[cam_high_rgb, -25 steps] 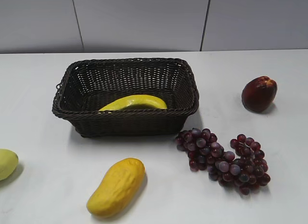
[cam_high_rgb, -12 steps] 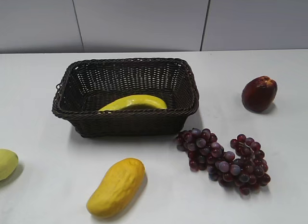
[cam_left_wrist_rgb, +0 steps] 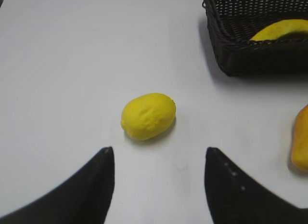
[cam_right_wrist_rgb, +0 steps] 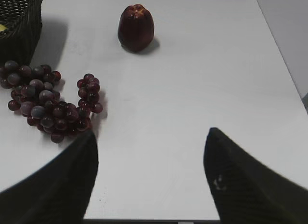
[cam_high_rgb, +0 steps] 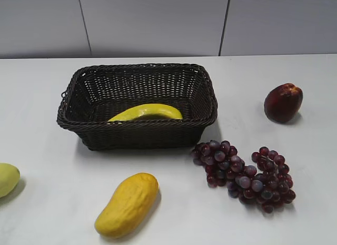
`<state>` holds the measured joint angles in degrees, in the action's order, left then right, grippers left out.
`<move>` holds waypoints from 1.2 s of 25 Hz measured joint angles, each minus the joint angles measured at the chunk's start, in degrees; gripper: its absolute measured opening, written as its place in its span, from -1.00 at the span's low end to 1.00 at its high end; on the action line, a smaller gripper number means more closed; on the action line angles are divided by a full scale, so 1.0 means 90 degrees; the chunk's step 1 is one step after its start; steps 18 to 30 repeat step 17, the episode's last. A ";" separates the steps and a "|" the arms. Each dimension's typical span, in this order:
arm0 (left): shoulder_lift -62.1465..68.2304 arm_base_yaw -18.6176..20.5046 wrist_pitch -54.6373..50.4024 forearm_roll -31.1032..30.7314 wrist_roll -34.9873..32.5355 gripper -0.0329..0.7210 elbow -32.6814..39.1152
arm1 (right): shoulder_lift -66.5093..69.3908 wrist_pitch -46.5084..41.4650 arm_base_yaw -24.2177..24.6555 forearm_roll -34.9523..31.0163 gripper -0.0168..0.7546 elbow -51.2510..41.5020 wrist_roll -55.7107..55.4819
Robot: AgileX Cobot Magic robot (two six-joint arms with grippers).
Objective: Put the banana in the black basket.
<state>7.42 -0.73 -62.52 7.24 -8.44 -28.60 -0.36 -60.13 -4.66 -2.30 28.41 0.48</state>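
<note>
The banana (cam_high_rgb: 146, 111) lies inside the black basket (cam_high_rgb: 79, 81), against its front wall, on the white table. Part of the banana (cam_left_wrist_rgb: 281, 30) and a basket corner (cam_left_wrist_rgb: 226, 50) show at the top right of the left wrist view. A basket corner (cam_right_wrist_rgb: 19, 26) shows at the top left of the right wrist view. My left gripper (cam_left_wrist_rgb: 159, 151) is open and empty above the table, just short of a small rounded yellow fruit (cam_left_wrist_rgb: 148, 116). My right gripper (cam_right_wrist_rgb: 151, 132) is open and empty over bare table. Neither gripper shows in the exterior view.
A plump yellow-orange mango-shaped fruit (cam_high_rgb: 127, 204) lies in front of the basket. The small rounded fruit (cam_high_rgb: 7, 179) is at the left edge. A bunch of purple grapes (cam_high_rgb: 245, 174) lies front right and a dark red fruit (cam_high_rgb: 283, 101) further right.
</note>
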 joint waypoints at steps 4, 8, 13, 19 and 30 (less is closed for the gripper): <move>-0.0474 0.0000 0.0006 0.0000 0.0000 0.62 0.0000 | 0.0000 0.0000 0.0000 0.0000 0.47 0.0000 0.0000; -0.0831 0.0000 0.0006 0.0006 0.0002 0.62 0.0000 | 0.0000 0.0000 0.0000 0.0000 0.47 0.0000 0.0000; -0.0857 0.0000 -0.0003 0.0032 0.0002 0.62 0.0000 | 0.0000 0.0000 0.0000 0.0000 0.47 0.0000 0.0000; -0.0857 0.0000 -0.0003 0.0045 0.0002 0.62 0.0000 | 0.0000 0.0000 0.0000 0.0000 0.47 0.0000 0.0000; -0.0857 0.0000 -0.0003 0.0045 0.0002 0.62 0.0000 | 0.0000 0.0000 0.0000 0.0000 0.47 0.0000 0.0000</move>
